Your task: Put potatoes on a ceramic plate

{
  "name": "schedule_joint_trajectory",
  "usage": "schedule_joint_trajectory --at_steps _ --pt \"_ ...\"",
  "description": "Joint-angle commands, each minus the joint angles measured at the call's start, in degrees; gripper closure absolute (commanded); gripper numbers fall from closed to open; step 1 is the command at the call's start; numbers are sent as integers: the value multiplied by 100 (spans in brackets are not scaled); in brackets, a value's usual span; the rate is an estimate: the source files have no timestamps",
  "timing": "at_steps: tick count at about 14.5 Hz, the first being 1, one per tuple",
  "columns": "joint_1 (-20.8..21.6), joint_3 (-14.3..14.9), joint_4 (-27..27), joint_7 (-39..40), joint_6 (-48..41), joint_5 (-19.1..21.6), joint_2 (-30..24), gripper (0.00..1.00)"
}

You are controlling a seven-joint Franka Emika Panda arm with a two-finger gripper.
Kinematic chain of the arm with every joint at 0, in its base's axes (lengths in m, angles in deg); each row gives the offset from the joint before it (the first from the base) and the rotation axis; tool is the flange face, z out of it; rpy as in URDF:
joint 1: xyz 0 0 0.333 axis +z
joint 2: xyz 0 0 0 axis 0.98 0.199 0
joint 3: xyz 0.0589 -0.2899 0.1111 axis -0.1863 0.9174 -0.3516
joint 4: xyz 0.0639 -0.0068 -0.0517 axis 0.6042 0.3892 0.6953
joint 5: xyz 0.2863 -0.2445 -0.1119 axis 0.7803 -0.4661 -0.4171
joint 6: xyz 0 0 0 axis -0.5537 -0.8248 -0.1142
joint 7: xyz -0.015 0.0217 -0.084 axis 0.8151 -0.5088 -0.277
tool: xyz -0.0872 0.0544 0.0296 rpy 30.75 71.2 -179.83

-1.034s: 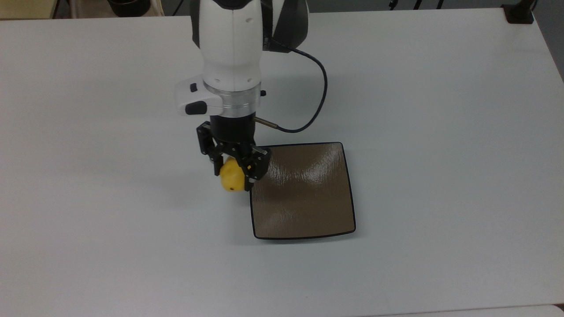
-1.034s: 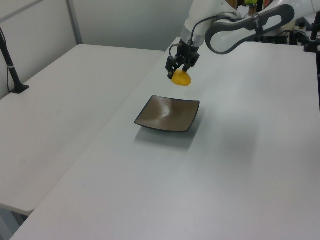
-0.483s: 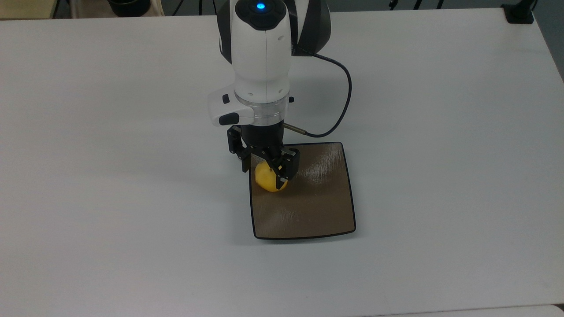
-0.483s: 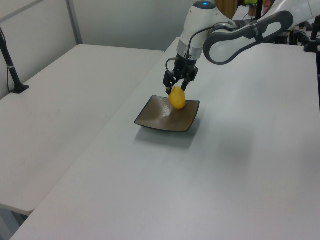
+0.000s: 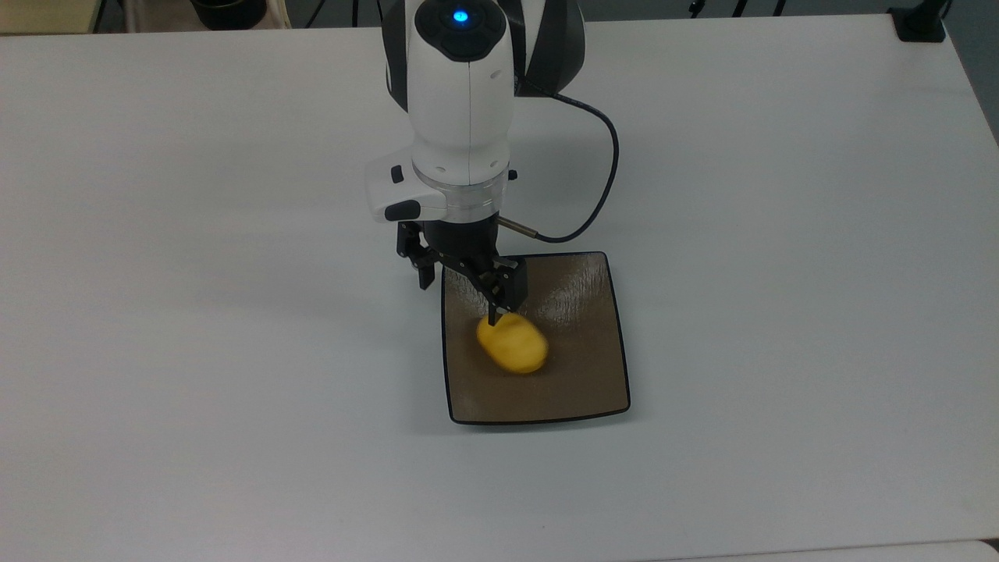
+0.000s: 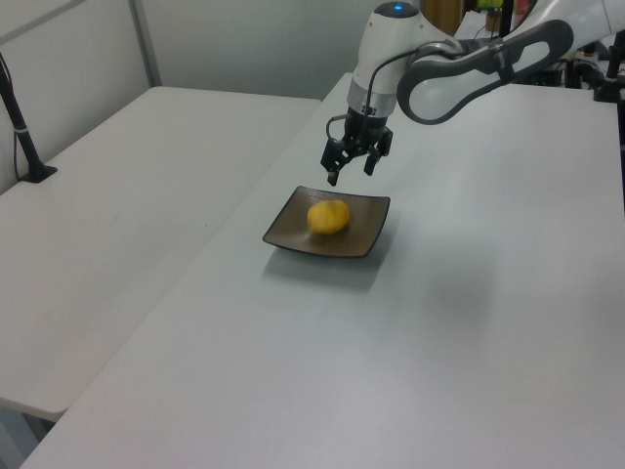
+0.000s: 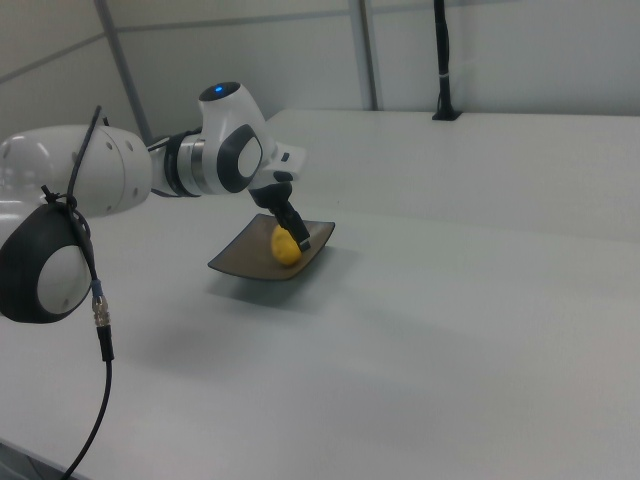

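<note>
The yellow potato (image 5: 513, 344) lies on the square brown ceramic plate (image 5: 581, 371), a little toward the top view's left of its middle, and looks slightly blurred. My gripper (image 5: 460, 299) hangs open just above the plate's rear left corner, with nothing between its fingers. One fingertip (image 5: 495, 315) is right behind the potato. In the left view the potato (image 6: 328, 216) rests on the plate (image 6: 290, 234) below the gripper (image 6: 351, 174). From the right view, the potato (image 7: 286, 247) sits on the plate (image 7: 238, 260) beside the gripper (image 7: 293, 230).
A black cable (image 5: 602, 183) loops from the wrist over the white table (image 5: 234, 390) behind the plate. A black clamp (image 5: 919, 23) sits at the top view's far right corner. A second table with a black post (image 6: 21, 127) stands at the left view's left.
The gripper carried the potato from the top view's left of the plate over it, then opened. The potato dropped onto the plate and rolled toward its middle.
</note>
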Motion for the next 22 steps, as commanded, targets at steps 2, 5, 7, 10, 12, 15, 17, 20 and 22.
schedule_joint_trajectory --at_steps 2,5,7,10,12,15,17,20,22 --pt "-36 1 133 1203 -1151 86 -725 0" --pt "-36 72 300 1997 -1812 147 -1209 0" --pt "-45 168 606 2760 -2294 244 -1656 0" --pt "43 492 906 3807 -3034 498 -2255 0" --pt "253 861 1396 4326 -3115 779 -2825 0" --pt "351 1082 1847 4566 -3088 911 -3346 0" --pt "351 1144 1882 4575 -3106 1175 -3460 0" --pt "351 1179 1962 4601 -3071 1220 -3558 0" --pt "351 1179 1962 4584 -3053 1229 -3531 0"
